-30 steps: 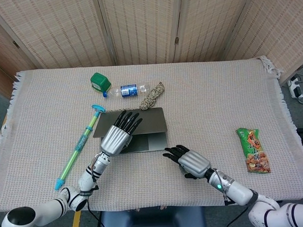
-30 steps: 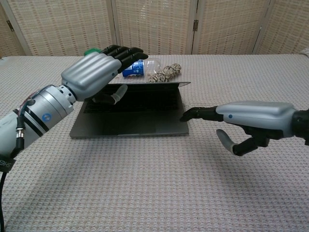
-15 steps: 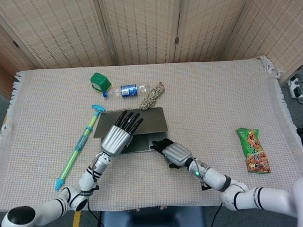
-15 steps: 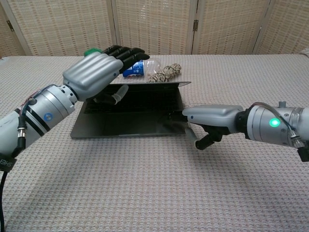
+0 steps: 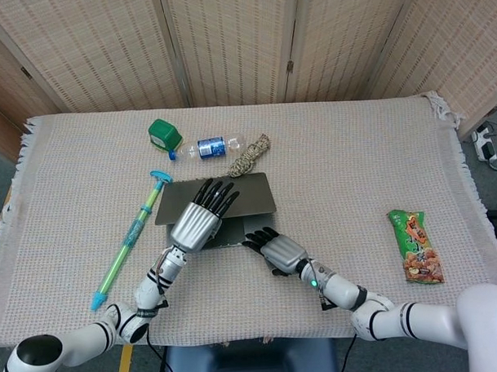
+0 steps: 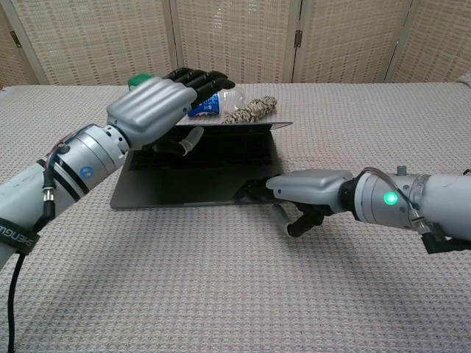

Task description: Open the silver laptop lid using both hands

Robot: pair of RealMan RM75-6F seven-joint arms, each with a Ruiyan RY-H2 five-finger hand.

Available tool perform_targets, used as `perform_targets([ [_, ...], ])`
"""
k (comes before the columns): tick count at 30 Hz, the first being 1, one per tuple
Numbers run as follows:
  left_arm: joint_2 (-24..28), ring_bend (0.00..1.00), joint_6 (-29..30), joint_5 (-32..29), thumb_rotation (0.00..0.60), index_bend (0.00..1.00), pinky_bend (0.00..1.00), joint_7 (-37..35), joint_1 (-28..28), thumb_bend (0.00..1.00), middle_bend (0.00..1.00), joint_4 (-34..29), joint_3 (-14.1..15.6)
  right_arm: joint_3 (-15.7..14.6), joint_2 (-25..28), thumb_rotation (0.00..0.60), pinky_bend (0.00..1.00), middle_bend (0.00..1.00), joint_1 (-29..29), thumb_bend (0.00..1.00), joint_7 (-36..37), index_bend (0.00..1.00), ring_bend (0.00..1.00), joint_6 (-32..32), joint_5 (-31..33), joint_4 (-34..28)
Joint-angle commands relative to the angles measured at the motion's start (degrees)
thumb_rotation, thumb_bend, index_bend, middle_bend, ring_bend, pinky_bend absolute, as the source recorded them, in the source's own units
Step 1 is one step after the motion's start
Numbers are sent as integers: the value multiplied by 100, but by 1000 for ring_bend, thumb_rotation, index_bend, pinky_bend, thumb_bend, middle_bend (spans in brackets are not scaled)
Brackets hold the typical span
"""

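The silver laptop (image 5: 250,194) lies at the table's middle with its lid raised a little, and its dark keyboard (image 6: 199,158) shows in the chest view. My left hand (image 5: 197,223) hovers over the lid's left part, fingers straight and spread, with the thumb (image 6: 191,140) under the lid's front edge. It is also seen as the left hand (image 6: 151,110) in the chest view. My right hand (image 5: 279,252) lies flat, fingers resting on the base's front right corner (image 6: 254,193). Its thumb (image 6: 283,219) hangs below, off the laptop. Neither hand grips anything.
Behind the laptop lie a green box (image 5: 163,134), a water bottle (image 5: 210,147) and a rope bundle (image 5: 249,157). A blue-green pump stick (image 5: 129,239) lies to the left. A green snack bag (image 5: 418,245) sits at the right.
My right hand has moved left and down onto the laptop's front right corner. My left hand has shifted slightly right over the lid; the lid stays about as raised.
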Motion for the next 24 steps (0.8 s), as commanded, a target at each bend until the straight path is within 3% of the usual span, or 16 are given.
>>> perform_targets([
  [1, -14, 14, -64, -132, 600, 0, 0, 19, -35, 651, 73, -74, -116, -24, -37, 600, 0, 2, 43, 954, -99, 0, 32, 43, 75, 26],
  [14, 304, 1, -488, -743, 600, 0, 0, 390, -374, 651, 73, -482, -739, -95, -82, 600, 0, 2, 192, 963, -358, 0, 33, 86, 403, 5],
  [24, 555, 0, -1049, -1517, 600, 0, 0, 750, -737, 650, 73, -413, -1297, -91, -99, 600, 0, 2, 287, 964, -426, 0, 39, 110, 606, 83],
])
